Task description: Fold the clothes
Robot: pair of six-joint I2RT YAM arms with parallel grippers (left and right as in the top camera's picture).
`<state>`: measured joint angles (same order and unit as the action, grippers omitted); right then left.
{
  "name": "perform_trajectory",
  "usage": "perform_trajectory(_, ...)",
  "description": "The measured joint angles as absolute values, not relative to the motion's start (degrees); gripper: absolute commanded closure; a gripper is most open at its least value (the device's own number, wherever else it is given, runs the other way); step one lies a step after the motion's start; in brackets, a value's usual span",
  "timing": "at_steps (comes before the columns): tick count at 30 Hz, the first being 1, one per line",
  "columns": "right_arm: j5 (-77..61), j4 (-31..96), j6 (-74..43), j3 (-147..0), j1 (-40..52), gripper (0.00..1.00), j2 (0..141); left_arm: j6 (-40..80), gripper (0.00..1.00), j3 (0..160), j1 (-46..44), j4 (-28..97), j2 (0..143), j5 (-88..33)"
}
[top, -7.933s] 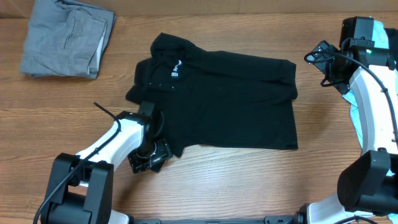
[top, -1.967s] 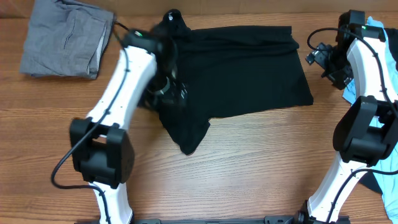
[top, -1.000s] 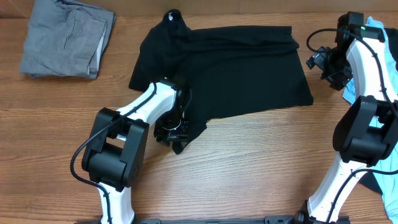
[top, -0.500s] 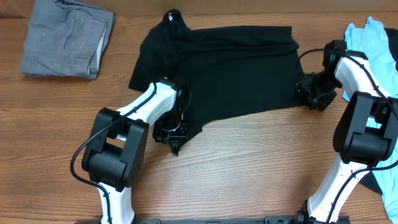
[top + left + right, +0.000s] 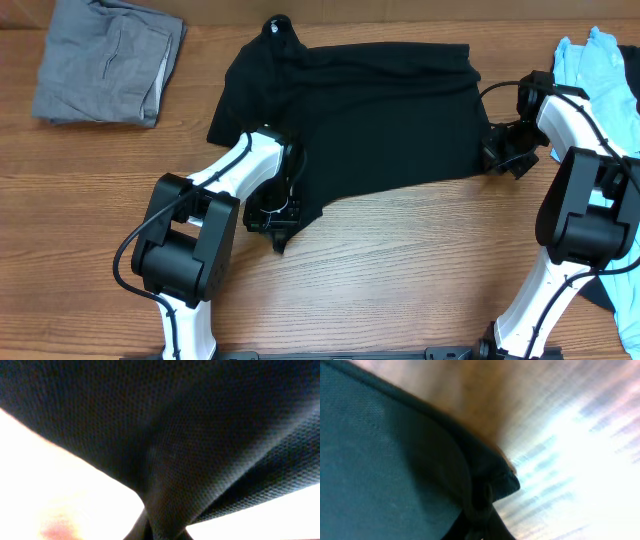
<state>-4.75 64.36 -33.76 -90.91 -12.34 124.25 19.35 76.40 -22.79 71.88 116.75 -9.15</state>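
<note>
The black shirt point(image 5: 380, 110) lies spread across the back middle of the table, its collar end bunched at the far left. My left gripper point(image 5: 274, 218) is shut on a drooping fold at the shirt's near-left corner. My right gripper point(image 5: 495, 155) is shut on the shirt's near-right corner. In the left wrist view the black fabric point(image 5: 175, 435) fills the frame and narrows into the closed left gripper point(image 5: 160, 532). In the right wrist view the shirt's hemmed corner point(image 5: 385, 460) runs into the closed right gripper point(image 5: 481, 510), just above the wood.
A grey folded garment point(image 5: 105, 60) sits at the back left corner. A light blue shirt point(image 5: 600, 70) lies at the right edge, behind my right arm. Bare wooden table point(image 5: 400, 280) stretches in front of the black shirt.
My right arm came down from the back right to the shirt's near-right corner and shut on it. My left gripper shut on the near-left fold and moved a short way.
</note>
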Motion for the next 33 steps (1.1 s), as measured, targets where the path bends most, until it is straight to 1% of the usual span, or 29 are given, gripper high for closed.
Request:
perform_trajectory(7,-1.61,70.24,-36.75,-90.67,-12.34,0.96,124.22,19.94,0.96,76.25,-22.79,78.3,113.95,-9.13)
perform_trajectory(14,2.55,77.97,-38.13,-90.54,-12.34,0.96,121.69,22.39,0.96,76.2,-22.79,83.96,99.46,-8.16)
perform_trajectory(17,4.56,80.62,-38.41,-90.52,-12.34,0.96,119.98,22.72,0.96,76.2,-22.79,85.6,96.07,-8.05)
perform_trajectory(26,8.45,85.76,-38.79,-90.52,-11.99,0.96,114.65,23.64,0.96,75.96,-22.79,89.49,95.81,-8.1)
perform_trajectory(28,9.13,86.61,-38.81,-90.52,-11.9,0.94,114.43,23.66,0.96,75.88,-22.79,90.91,95.81,-8.1)
perform_trajectory(33,9.87,85.89,-38.79,-90.5,-11.9,0.93,114.43,23.66,0.94,75.77,-22.79,88.9,95.81,-7.88)
